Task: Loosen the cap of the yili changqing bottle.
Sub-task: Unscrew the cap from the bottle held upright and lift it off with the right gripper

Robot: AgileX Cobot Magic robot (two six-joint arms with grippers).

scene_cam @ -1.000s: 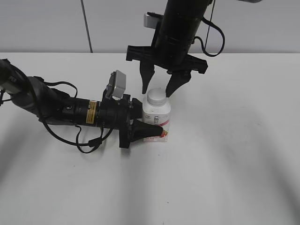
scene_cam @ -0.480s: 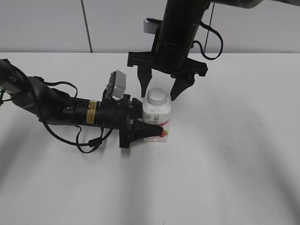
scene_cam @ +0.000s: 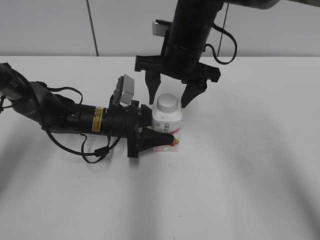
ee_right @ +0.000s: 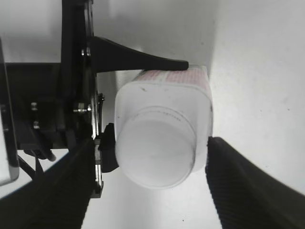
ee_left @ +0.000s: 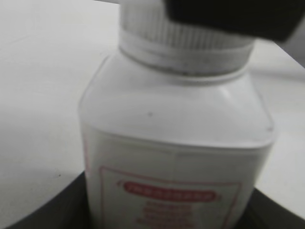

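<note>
The yili changqing bottle (scene_cam: 167, 125) stands upright on the white table, white with a pink-red label. Its white ribbed cap (scene_cam: 168, 103) is on. My left gripper (scene_cam: 161, 139) lies along the table from the left and is shut on the bottle's lower body. In the left wrist view the bottle (ee_left: 176, 138) fills the frame with the cap (ee_left: 186, 40) at the top. My right gripper (scene_cam: 169, 101) hangs from above, open, with a finger on each side of the cap and not touching it. The right wrist view shows the cap (ee_right: 157, 152) between its fingers (ee_right: 248, 186).
The white table (scene_cam: 240, 170) runs all round the bottle. A grey wall panel (scene_cam: 50, 25) stands behind the table. The left arm's body and cables (scene_cam: 75, 120) lie on the table to the left of the bottle.
My right gripper has come down a little, so its open fingers now flank the cap. The left gripper and the bottle have not moved.
</note>
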